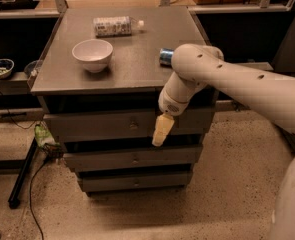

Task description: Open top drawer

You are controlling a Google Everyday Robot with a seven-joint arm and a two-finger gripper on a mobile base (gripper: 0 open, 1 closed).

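Observation:
The top drawer [97, 125] is the wide grey front just under the cabinet top, with a small round knob [133, 126] at its centre. It sits slightly forward of the cabinet body, with a dark gap above it. My gripper [160, 132] hangs from the white arm in front of the drawer front, a little right of the knob, its cream fingers pointing down to the drawer's lower edge. Two slimmer drawers [132, 158] lie below.
On the cabinet top [137, 59] stand a white bowl [92, 54], a plastic bottle lying on its side [115, 26] and a blue can [166, 56] partly behind my arm. A black stand leg and cables [24, 171] lie on the floor at the left.

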